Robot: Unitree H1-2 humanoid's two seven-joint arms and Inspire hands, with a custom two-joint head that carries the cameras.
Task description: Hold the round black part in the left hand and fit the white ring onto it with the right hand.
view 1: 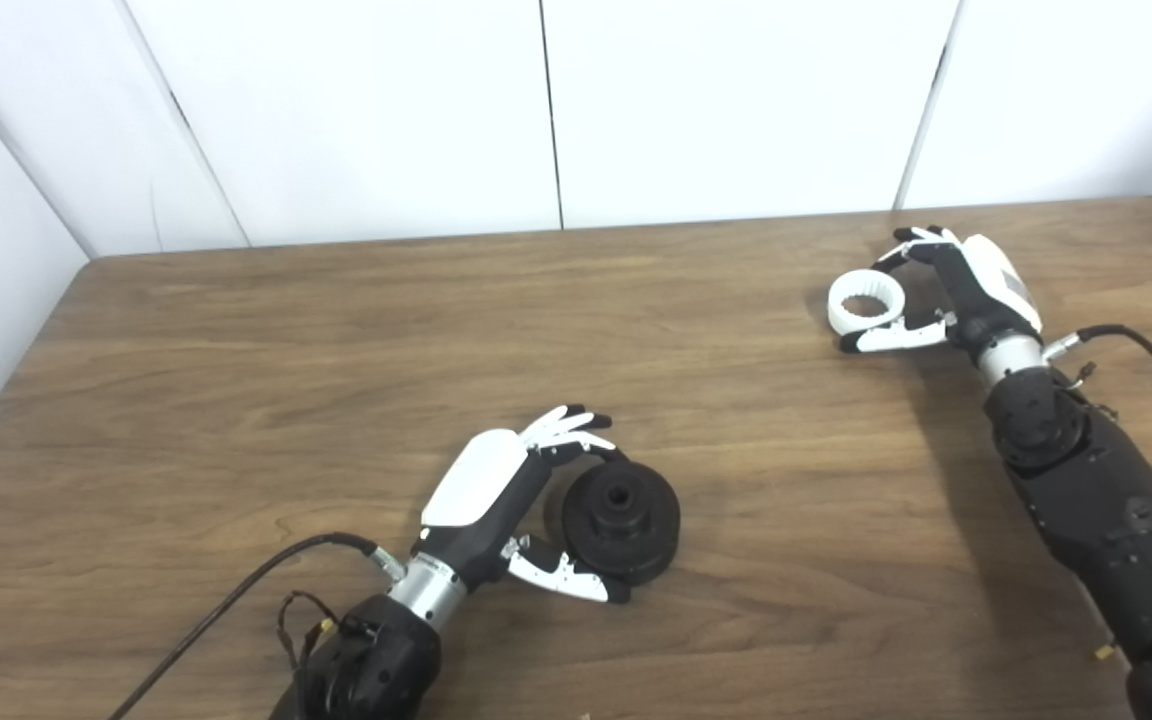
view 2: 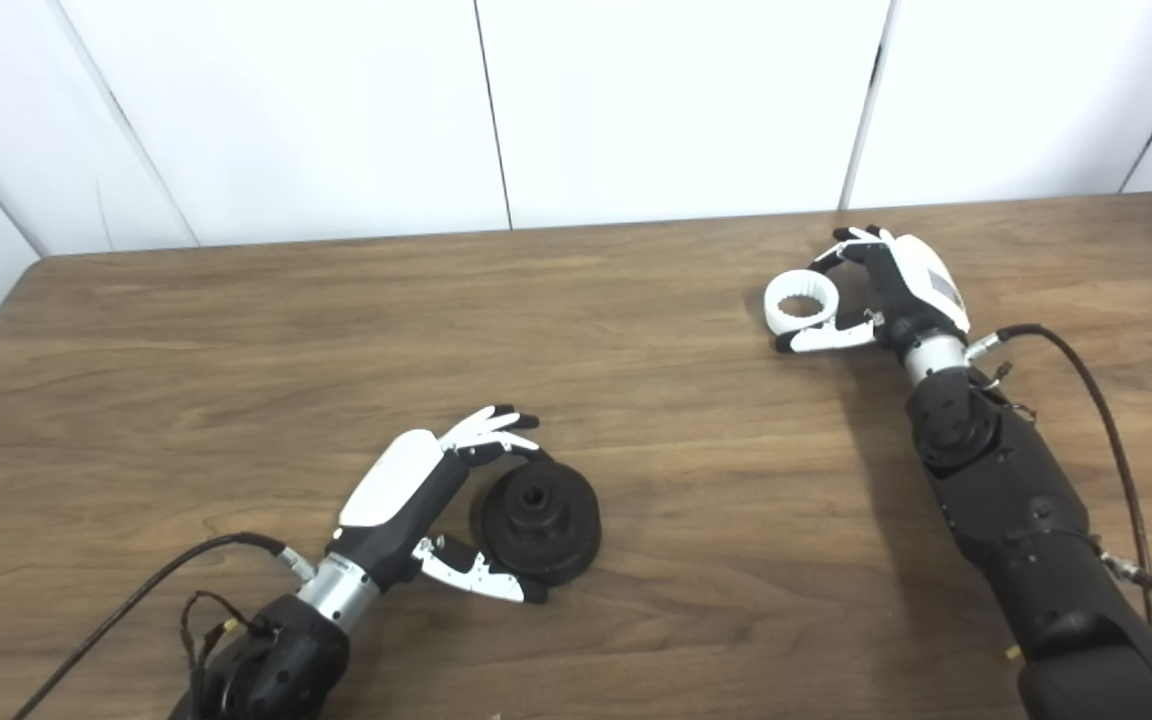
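Note:
The round black part (view 1: pixel 622 520), a stepped disc with a hole in its hub, lies on the wooden table (view 1: pixel 336 380) near the front centre. My left hand (view 1: pixel 526 500) wraps it from the left, fingers (view 1: pixel 569 430) curled over its far rim and thumb (view 1: pixel 566 578) against its near rim. Far to the right, near the back, the toothed white ring (view 1: pixel 866 304) sits low at the table. My right hand (view 1: pixel 946 290) pinches it, fingers (view 1: pixel 904 250) on its far side and thumb (view 1: pixel 891 338) on its near side.
White wall panels (view 1: pixel 536 110) stand behind the table's back edge. Cables trail from both forearms (view 1: pixel 1106 490) toward the front edge. A wide stretch of bare wood separates the two hands.

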